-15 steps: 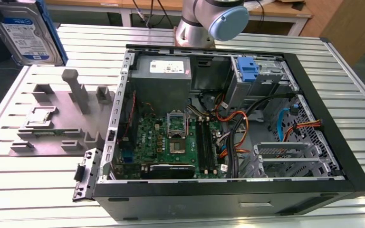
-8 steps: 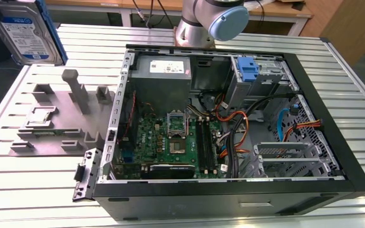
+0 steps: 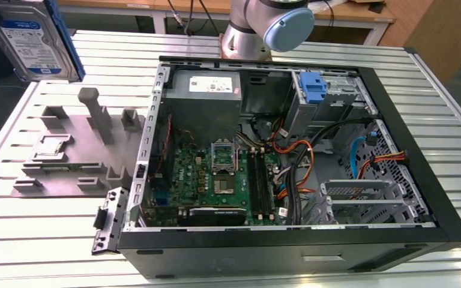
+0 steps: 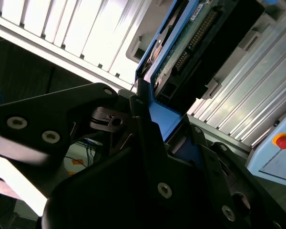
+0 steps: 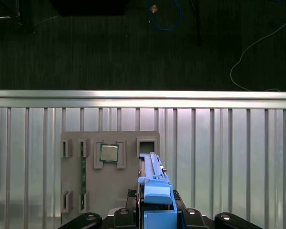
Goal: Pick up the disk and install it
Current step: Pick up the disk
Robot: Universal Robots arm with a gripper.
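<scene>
The disk (image 3: 34,39) hangs in the air at the exterior view's far left, above the grey fixture plate, with its white-and-blue label facing the camera. In the second wrist view my gripper (image 4: 164,121) is shut on the disk (image 4: 190,33), its black fingers (image 4: 143,119) clamping the blue end rail. The first wrist view shows the disk (image 5: 153,176) edge-on, sticking out from my gripper (image 5: 157,214) over the plate.
An open computer case (image 3: 446,198) lies on the slatted metal table (image 3: 46,240), with a blue bracket (image 3: 314,90) in its drive bay. The grey fixture plate (image 3: 70,150) holds a chip (image 5: 109,153) and a green strip (image 5: 84,167). The arm's base (image 3: 266,27) stands behind the case.
</scene>
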